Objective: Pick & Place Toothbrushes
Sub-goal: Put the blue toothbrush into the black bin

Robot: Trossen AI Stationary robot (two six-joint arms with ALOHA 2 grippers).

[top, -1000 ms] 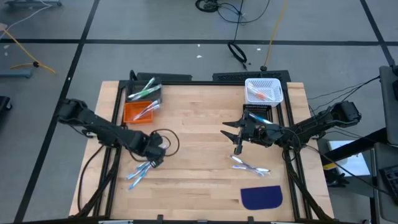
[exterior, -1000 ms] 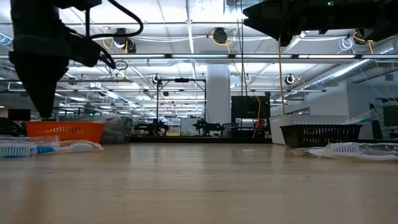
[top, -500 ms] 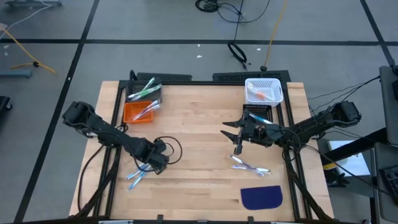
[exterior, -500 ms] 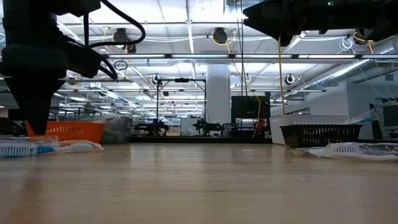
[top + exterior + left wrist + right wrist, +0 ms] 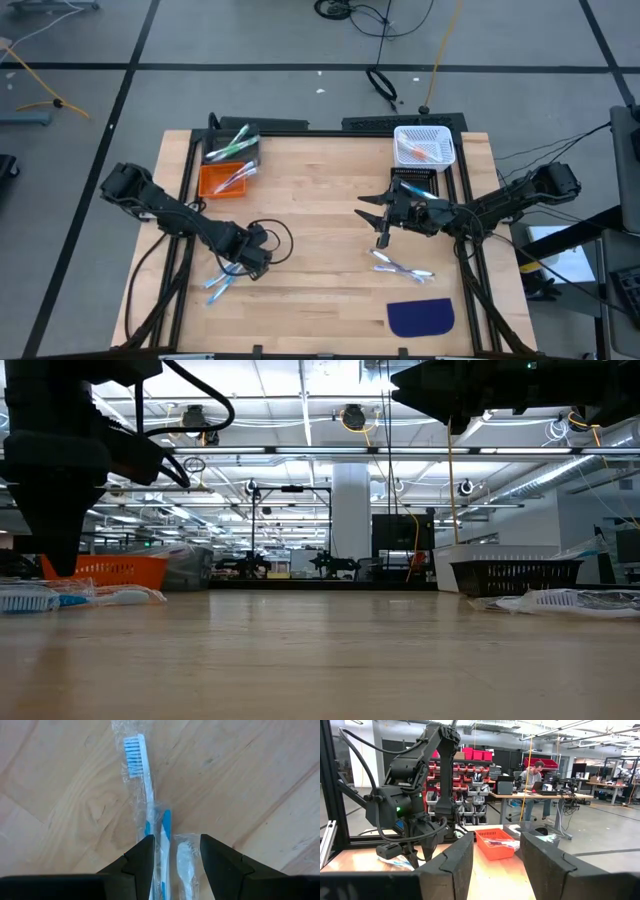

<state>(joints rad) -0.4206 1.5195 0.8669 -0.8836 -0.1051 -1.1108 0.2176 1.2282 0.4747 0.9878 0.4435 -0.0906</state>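
Observation:
Three plastic-wrapped toothbrushes (image 5: 222, 281) lie flat on the table's near left part. In the left wrist view one has blue bristles (image 5: 136, 775) and another is white (image 5: 184, 865). My left gripper (image 5: 250, 263) is open, low over them; its fingers (image 5: 145, 857) stand over their far ends. Whether a finger touches the wrapping, I cannot tell. Two more wrapped toothbrushes (image 5: 402, 267) lie crossed on the near right part. My right gripper (image 5: 382, 226) hangs open above the table, just beyond that pair, pointing toward the left arm (image 5: 415, 805).
On the far left stand an orange bin (image 5: 222, 180) and a dark bin (image 5: 232, 148), both holding toothbrushes. A white basket (image 5: 424, 146) with toothbrushes and a dark basket (image 5: 515, 573) are far right. A dark blue mat (image 5: 420, 317) lies near right. A person sits in the room behind (image 5: 536, 772).
My left gripper has moved toward the table's near edge and down over the three toothbrushes on the left, then held still. The toothbrushes have stayed where they were.

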